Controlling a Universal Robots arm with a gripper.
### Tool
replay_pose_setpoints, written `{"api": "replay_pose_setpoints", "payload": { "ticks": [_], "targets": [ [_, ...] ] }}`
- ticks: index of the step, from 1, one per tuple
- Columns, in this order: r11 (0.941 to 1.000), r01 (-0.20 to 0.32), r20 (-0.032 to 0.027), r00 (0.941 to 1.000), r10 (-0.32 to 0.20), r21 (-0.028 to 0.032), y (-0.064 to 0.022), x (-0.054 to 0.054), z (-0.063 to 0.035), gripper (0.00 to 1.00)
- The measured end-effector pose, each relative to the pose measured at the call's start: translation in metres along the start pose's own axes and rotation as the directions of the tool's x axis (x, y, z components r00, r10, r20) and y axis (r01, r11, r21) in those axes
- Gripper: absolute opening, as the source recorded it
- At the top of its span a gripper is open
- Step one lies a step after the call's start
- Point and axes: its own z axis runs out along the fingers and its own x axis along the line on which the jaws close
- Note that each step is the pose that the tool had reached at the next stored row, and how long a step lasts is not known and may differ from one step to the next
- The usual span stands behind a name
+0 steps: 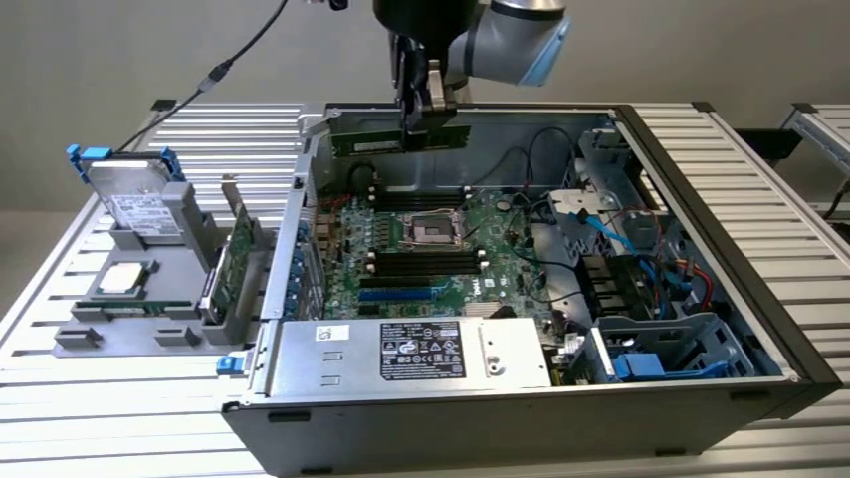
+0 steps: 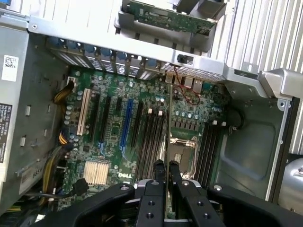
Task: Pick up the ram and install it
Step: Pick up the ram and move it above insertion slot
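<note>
The end effector (image 1: pixel 428 121) is clamping the ram (image 1: pixel 372 137) at mid-length over the far side of the case (image 1: pixel 739 249), seemingly level, and the job is demanding square alignment with the memory slots (image 1: pixel 422 261).

Colours inside the grey computer case (image 1: pixel 531 134)
Green ram (image 1: pixel 365 141) with black chips; black gripper (image 1: pixel 428 129); green motherboard (image 1: pixel 425 254) with black, blue and white slots (image 2: pixel 125 118); blue drive frame (image 1: pixel 83 159); silver ribbed table (image 1: pixel 757 179).

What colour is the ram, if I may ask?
The ram is green; exterior view shows it best.
</note>
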Motion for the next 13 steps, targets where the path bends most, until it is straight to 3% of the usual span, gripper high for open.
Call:
{"api": "replay_pose_setpoints", "payload": {
  "ticks": [13],
  "targets": [
    [0.9982,-0.060,0.0015,0.9982,0.060,0.0096,-0.0141,0.004,0.0207,0.15]
  ]
}}
